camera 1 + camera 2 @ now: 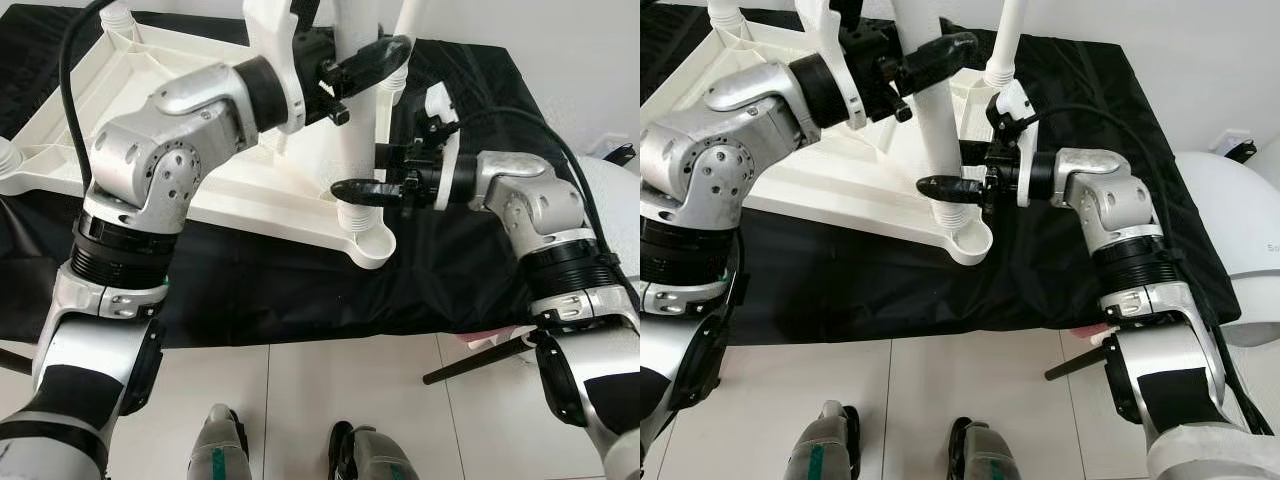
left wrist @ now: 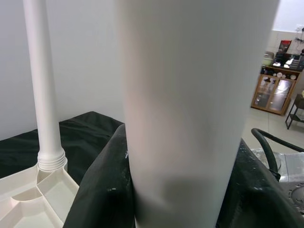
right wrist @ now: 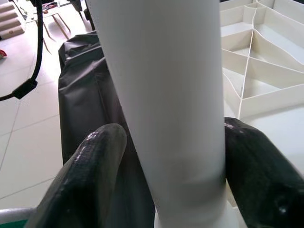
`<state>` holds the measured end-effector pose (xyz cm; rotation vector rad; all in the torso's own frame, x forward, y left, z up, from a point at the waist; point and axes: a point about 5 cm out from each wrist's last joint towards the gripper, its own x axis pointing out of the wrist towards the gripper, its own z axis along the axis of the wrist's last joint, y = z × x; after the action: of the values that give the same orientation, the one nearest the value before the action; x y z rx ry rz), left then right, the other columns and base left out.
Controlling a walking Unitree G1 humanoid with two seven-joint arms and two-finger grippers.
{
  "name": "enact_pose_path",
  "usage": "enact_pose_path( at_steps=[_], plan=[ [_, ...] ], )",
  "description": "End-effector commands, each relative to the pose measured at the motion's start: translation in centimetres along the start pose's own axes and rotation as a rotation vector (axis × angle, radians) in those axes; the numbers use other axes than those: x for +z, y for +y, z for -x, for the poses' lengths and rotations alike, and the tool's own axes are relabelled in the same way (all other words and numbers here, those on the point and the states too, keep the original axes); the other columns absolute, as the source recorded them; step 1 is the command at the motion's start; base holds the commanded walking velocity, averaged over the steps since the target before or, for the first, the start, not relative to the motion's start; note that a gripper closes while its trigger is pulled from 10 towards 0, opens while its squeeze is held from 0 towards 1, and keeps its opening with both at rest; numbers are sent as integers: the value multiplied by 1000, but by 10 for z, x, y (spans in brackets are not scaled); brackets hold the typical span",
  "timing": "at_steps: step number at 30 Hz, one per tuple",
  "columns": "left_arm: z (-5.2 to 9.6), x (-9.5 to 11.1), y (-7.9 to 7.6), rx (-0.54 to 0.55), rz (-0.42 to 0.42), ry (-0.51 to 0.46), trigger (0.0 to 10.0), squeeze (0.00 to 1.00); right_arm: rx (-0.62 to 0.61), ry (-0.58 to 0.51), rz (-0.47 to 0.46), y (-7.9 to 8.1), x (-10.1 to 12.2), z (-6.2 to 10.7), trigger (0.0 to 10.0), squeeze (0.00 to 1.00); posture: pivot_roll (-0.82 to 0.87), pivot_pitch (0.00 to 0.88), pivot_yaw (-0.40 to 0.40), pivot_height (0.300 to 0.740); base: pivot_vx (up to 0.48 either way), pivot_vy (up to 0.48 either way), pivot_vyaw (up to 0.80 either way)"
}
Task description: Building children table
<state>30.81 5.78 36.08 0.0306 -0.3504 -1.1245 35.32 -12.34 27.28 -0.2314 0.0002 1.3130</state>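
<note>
- White table leg (image 1: 358, 140) held upright just above the near corner socket (image 1: 366, 240) of the upside-down white children's table (image 1: 150, 150), itself flat on a black cloth (image 1: 300, 290).
- Left gripper (image 1: 372, 62) high on that leg, black fingers (image 2: 102, 190) pressed to both sides, gripping it.
- Right gripper (image 1: 370, 190) low on the same leg, just above the socket, fingers (image 3: 90, 171) open either side.
- Second leg (image 2: 43, 90) upright in another corner; a third (image 1: 1006, 40) at the far right corner.
- Pale tiled floor (image 1: 300, 400) in front of the cloth, robot's feet (image 1: 222, 445) on it.
</note>
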Motion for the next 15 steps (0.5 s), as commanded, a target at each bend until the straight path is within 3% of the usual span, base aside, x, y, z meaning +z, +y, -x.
enact_pose_path(
  at_steps=[1, 15],
  plan=[
    [-4, 11, -16, -217, -45, -42, 10000, 0, 22, 18, 20, 1, 1, -4, 10000, 0, 136, 162, -100, 740, 0, 0, 0],
    [-5, 11, -18, -237, -47, -46, 10000, 0, 3, 10, 39, -4, 4, -8, 10000, 0, 141, 164, -101, 740, 0, 0, 0]
  ],
)
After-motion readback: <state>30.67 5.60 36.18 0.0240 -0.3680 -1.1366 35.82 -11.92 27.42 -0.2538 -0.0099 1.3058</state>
